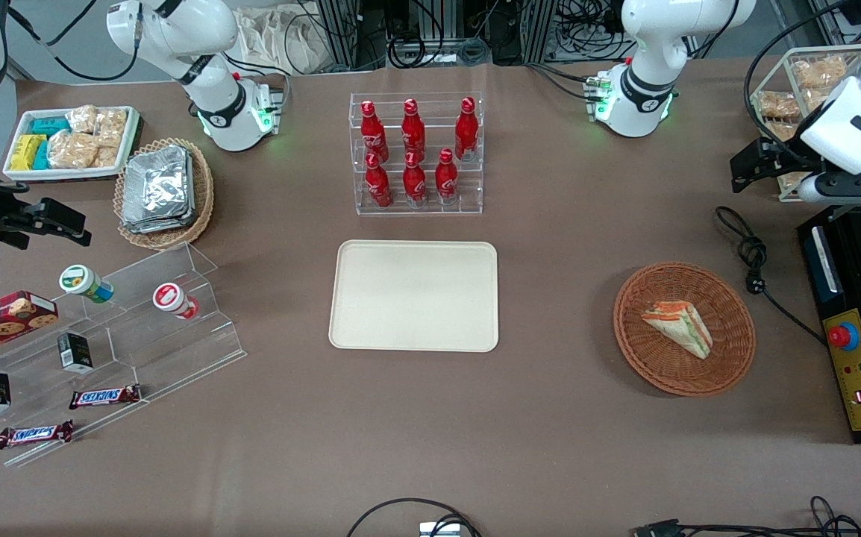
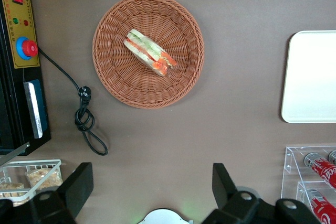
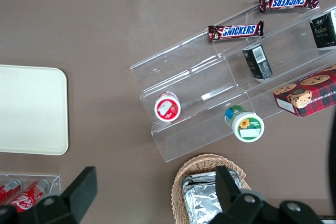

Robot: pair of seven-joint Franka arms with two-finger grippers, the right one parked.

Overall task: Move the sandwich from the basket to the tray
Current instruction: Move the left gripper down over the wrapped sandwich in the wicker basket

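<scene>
The wrapped triangular sandwich is lying in the reddish-brown wicker basket; the cream tray is being left bare; the hand is hovering spread, seemingly high above the worktop.

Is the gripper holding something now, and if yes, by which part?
Nothing is held. The gripper is open and empty, up above the table; the sandwich lies untouched in the basket.

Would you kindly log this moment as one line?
gripper: open, raised, away from basket | sandwich: in basket | tray: bare
</scene>
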